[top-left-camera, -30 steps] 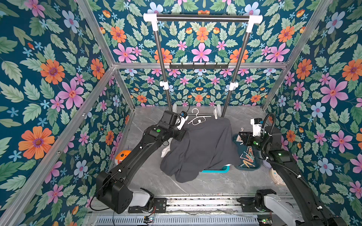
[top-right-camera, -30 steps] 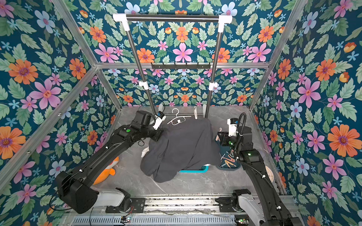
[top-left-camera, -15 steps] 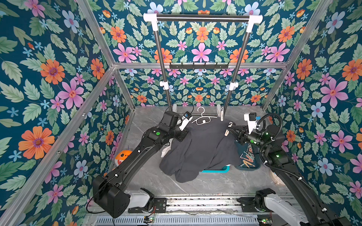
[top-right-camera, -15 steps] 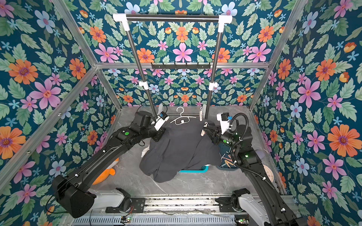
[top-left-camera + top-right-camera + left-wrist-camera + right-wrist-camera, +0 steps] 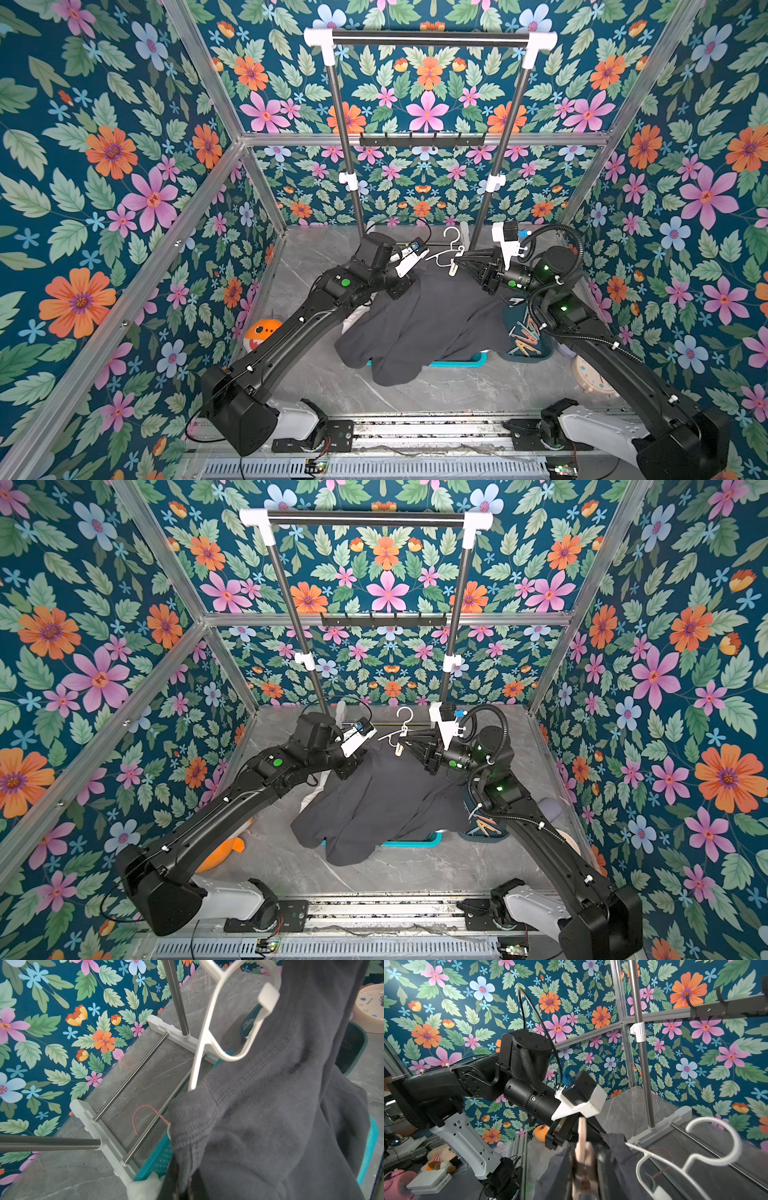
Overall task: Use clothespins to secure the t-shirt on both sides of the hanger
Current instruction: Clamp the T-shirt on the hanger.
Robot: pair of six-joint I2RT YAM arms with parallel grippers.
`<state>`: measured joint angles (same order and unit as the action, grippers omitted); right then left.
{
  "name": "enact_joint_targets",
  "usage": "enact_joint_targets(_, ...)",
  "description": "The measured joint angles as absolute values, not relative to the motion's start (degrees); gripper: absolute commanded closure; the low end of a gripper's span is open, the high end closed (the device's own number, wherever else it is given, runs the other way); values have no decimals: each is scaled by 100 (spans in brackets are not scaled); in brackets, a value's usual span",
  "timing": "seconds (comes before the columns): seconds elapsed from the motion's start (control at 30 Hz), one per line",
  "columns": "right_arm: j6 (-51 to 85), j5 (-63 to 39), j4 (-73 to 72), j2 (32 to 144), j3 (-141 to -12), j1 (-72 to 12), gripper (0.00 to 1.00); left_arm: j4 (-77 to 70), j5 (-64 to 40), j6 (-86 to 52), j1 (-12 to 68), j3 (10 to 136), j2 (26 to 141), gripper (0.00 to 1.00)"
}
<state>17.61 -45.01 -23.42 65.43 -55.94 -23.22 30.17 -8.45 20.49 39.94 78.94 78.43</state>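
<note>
A tan clothespin [image 5: 453,271], a slim spring clip, is sitting pinched between the right fingers [image 5: 471,265], which are gripping its tail end. In the right wrist view the clothespin [image 5: 582,1142] is standing up, blurred, at the lower middle. In both top views it is hanging near the middle of the frame, just beside the neck of the white hanger [image 5: 451,249] and above the collar of the dark grey t-shirt [image 5: 428,324]. More clothespins [image 5: 525,337], pink, tan and mint, are lying heaped in a dark teal tray [image 5: 540,358] just right of the shirt. The left fingers [image 5: 559,1131] are staying closed on the shirt's shoulder, holding it up off the table [image 5: 307,253]. The hem is drooping over a teal basket [image 5: 461,363].

A second ago the right fingers were sitting over the tray. Since then they have been swinging up and left across the frame, carrying the pin to the hanger. The left arm has been lifting too, and the hanger's hook has been shifting to the right in the frame.
</note>
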Motion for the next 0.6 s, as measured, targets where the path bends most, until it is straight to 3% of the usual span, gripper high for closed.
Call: enact_joint_targets(0.6,1785,-4930,-3579,7330,-5859,-2414,100,3111,-1103,2414,4163,8187,7800,100)
